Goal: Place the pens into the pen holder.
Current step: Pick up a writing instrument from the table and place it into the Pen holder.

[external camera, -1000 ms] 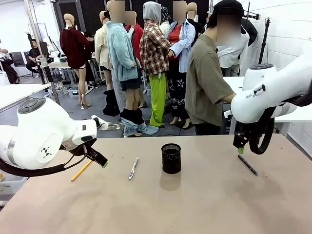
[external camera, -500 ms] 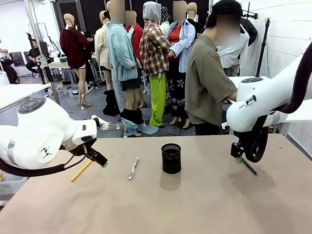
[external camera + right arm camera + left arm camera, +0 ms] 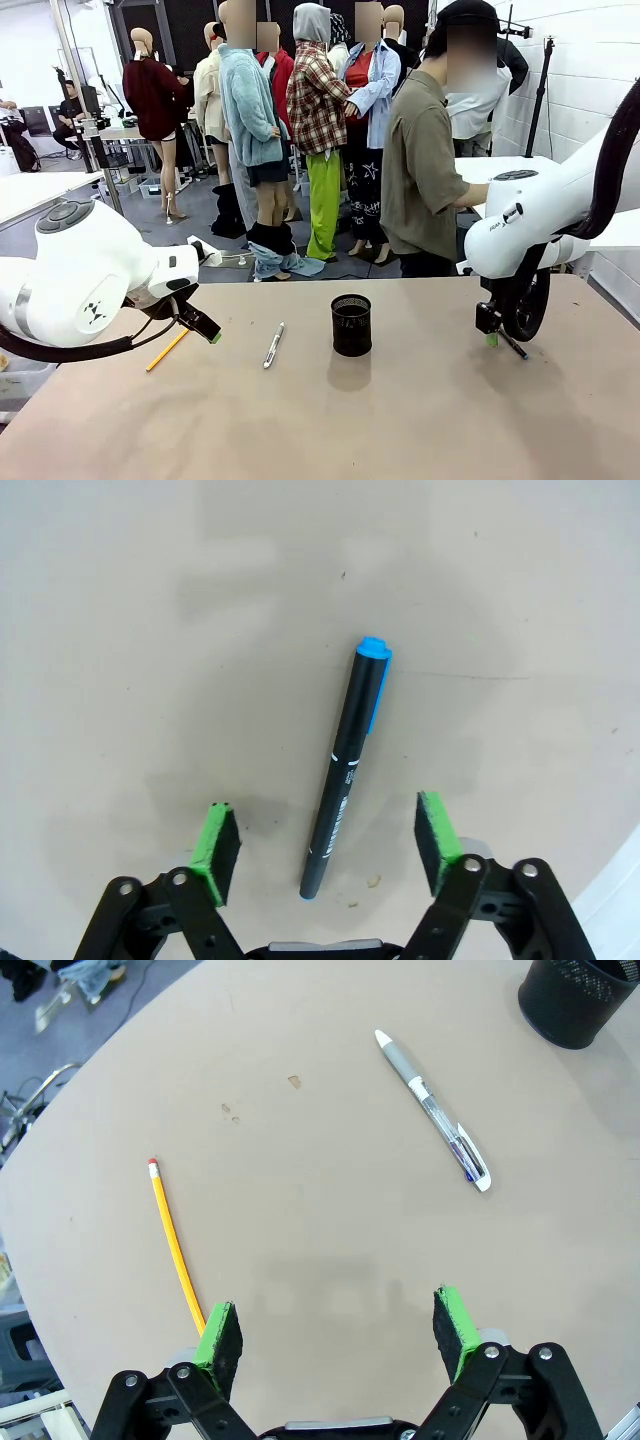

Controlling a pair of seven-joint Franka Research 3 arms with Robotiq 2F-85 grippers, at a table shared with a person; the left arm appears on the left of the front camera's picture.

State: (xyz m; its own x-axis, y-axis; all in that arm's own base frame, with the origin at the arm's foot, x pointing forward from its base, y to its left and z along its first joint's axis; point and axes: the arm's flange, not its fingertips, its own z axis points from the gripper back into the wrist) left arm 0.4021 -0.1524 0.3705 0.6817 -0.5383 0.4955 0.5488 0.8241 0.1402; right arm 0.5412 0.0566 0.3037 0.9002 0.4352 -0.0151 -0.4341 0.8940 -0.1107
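Grippers both gape: right gripper [image 3: 326, 815] straddles a black pen [image 3: 345, 770] on the table [image 3: 150, 630]; left gripper [image 3: 335, 1310] hovers beside the pencil [image 3: 170, 1235]; grey pen [image 3: 435, 1115] lies near the holder [image 3: 580, 1000].

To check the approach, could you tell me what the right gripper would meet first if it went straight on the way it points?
Probably the black pen with the blue cap, lying on the table between the open fingers of the right gripper; depth is unclear.

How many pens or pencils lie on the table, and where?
3. A yellow pencil by the left gripper; a silver-grey pen left of the pen holder; a black pen between the open fingers of the right gripper. None seems hidden.
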